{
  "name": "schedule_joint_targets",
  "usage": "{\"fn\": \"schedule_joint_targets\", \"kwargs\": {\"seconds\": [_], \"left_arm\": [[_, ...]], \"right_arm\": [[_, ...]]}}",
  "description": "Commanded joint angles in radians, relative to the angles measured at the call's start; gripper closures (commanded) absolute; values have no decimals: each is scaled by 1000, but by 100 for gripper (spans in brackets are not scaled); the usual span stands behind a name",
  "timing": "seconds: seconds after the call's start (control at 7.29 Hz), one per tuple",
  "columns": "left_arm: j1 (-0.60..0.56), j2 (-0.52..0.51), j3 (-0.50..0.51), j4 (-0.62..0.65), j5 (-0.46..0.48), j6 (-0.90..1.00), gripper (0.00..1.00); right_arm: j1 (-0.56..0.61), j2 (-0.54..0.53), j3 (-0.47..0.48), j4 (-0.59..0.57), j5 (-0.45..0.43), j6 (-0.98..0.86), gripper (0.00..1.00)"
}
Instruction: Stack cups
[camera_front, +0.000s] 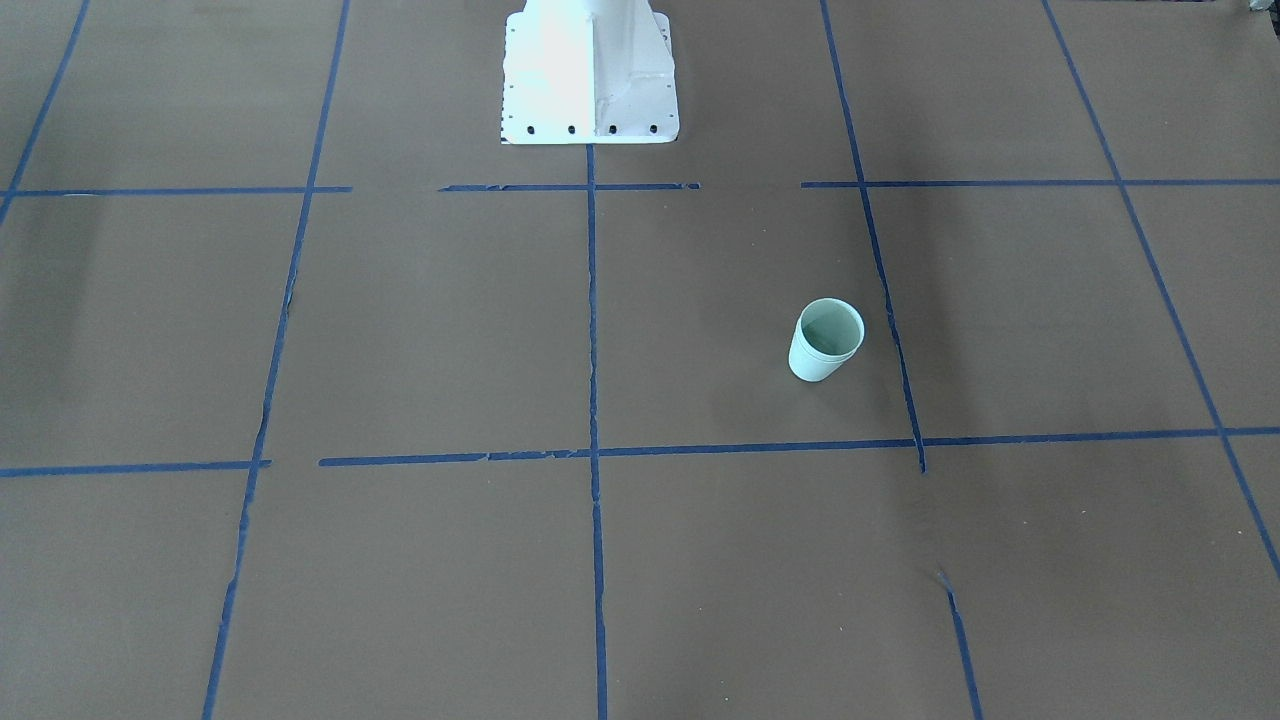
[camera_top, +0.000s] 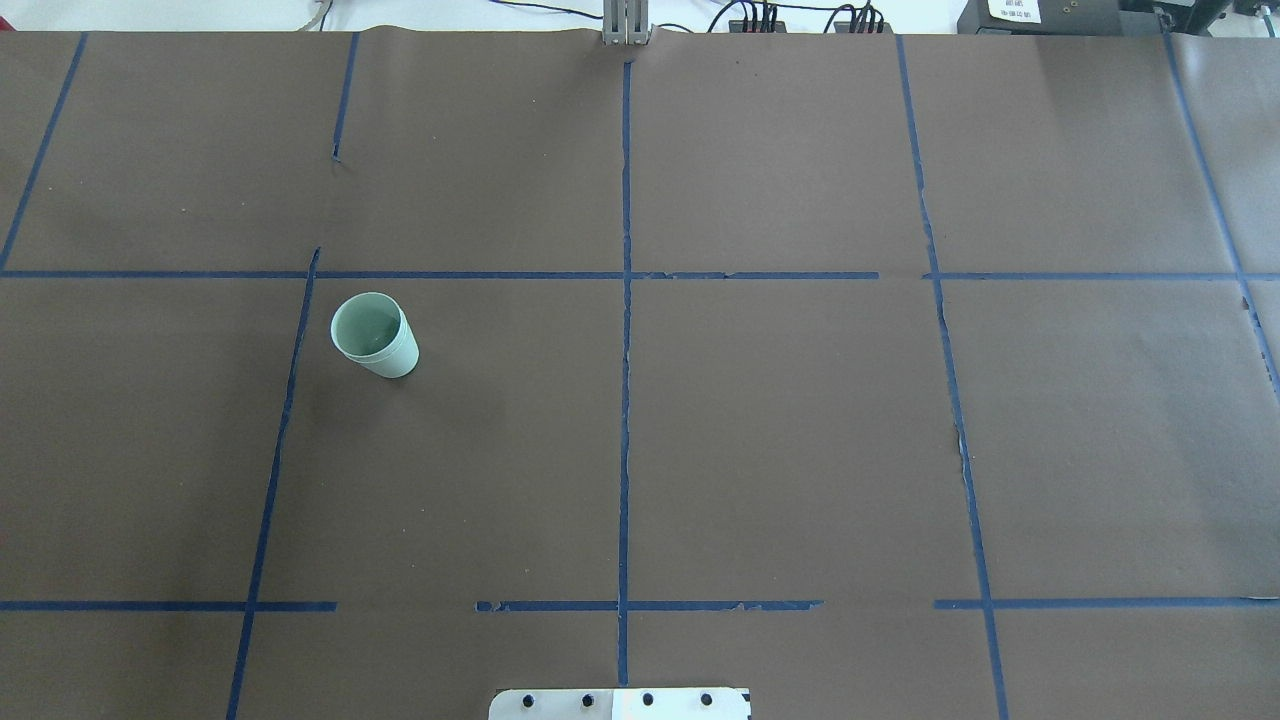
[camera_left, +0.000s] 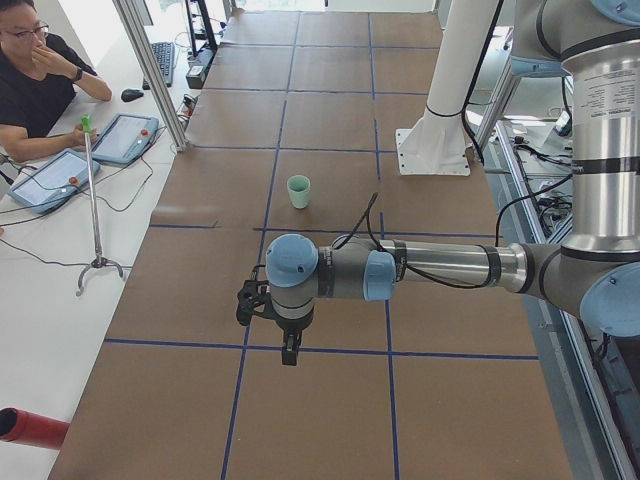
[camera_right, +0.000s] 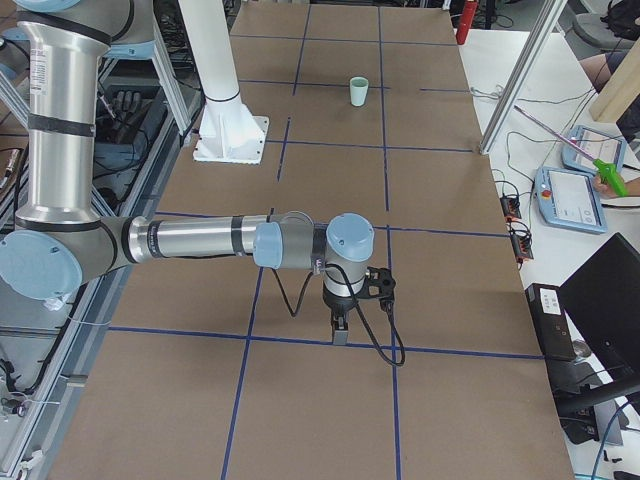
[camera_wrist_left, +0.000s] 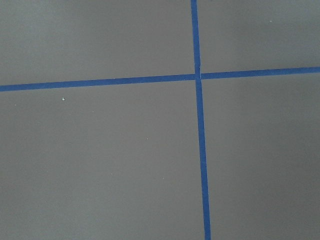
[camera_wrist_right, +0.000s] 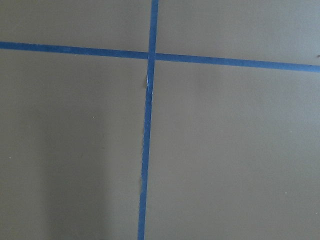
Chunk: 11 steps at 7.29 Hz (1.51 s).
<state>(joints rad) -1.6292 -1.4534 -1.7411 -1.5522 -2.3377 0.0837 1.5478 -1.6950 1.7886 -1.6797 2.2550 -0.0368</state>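
Note:
The pale mint-green cups (camera_front: 826, 340) stand upright as a single stack on the brown table; a double rim line shows one nested in the other. The stack also shows in the overhead view (camera_top: 374, 335), the exterior left view (camera_left: 298, 190) and the exterior right view (camera_right: 358, 90). My left gripper (camera_left: 291, 355) hangs over the table's left end, far from the stack, and shows only in the exterior left view. My right gripper (camera_right: 340, 335) hangs over the right end and shows only in the exterior right view. I cannot tell whether either is open or shut. Both wrist views show only brown paper and blue tape.
The white robot base (camera_front: 590, 90) stands at the table's robot-side edge. Blue tape lines (camera_top: 626, 300) divide the brown paper into squares. An operator (camera_left: 40, 80) sits beside the table with tablets (camera_left: 125, 138). A thin stand (camera_left: 92, 200) rises next to the table.

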Motion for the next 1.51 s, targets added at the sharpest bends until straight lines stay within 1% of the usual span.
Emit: {"fn": "schedule_joint_targets", "kwargs": {"seconds": [0.0,1.37], "left_arm": [[0,-1,-3,7,3,2,0],[0,2,-5,21,3,7,0]], "right_arm": [[-2,0,0,0,1,0,0],[0,0,0,0,1,0,0]]}}
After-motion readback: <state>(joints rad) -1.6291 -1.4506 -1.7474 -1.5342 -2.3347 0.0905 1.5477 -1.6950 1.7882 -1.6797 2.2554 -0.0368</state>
